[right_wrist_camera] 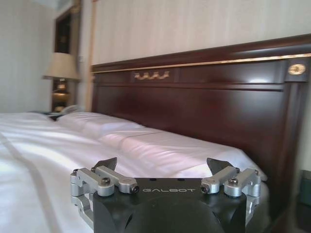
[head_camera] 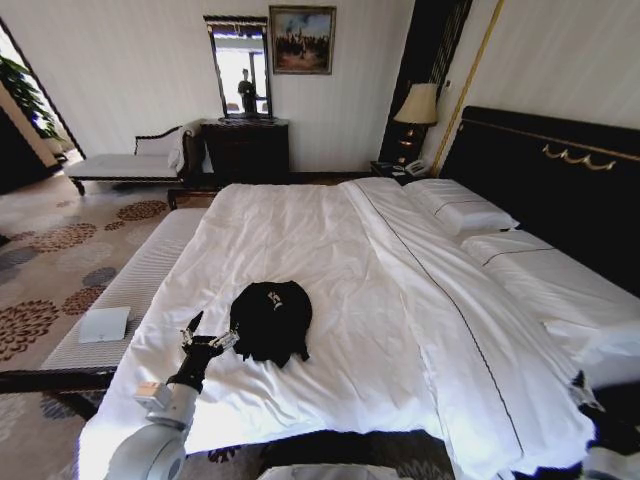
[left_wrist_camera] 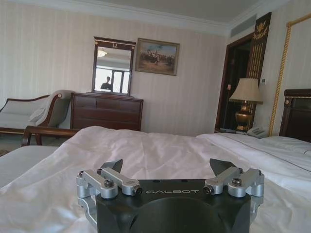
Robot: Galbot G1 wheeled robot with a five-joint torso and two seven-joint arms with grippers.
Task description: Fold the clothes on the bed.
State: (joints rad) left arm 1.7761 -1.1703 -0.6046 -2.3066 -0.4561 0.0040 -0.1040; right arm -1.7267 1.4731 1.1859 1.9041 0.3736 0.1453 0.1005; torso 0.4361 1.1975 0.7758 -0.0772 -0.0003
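Room: pale striped walls; floral carpet (head_camera: 50, 270) at 9 o'clock; dark dresser (head_camera: 246, 150) with mirror (head_camera: 240, 68) at 12 o'clock; framed painting (head_camera: 301, 40); lamp (head_camera: 417, 110) at 1 o'clock.

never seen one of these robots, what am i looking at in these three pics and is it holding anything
This is a wheeled robot with two arms, each ending in a claw. The wide picture comes from a camera on its head, looking down at the bed. A crumpled black T-shirt lies on the white sheet. The left claw hovers just beside it, open and holding nothing. The other two pictures come from cameras on the wrists, looking out over each claw. The left one faces a dresser and mirror. The right claw, also open and holding nothing, faces the headboard.
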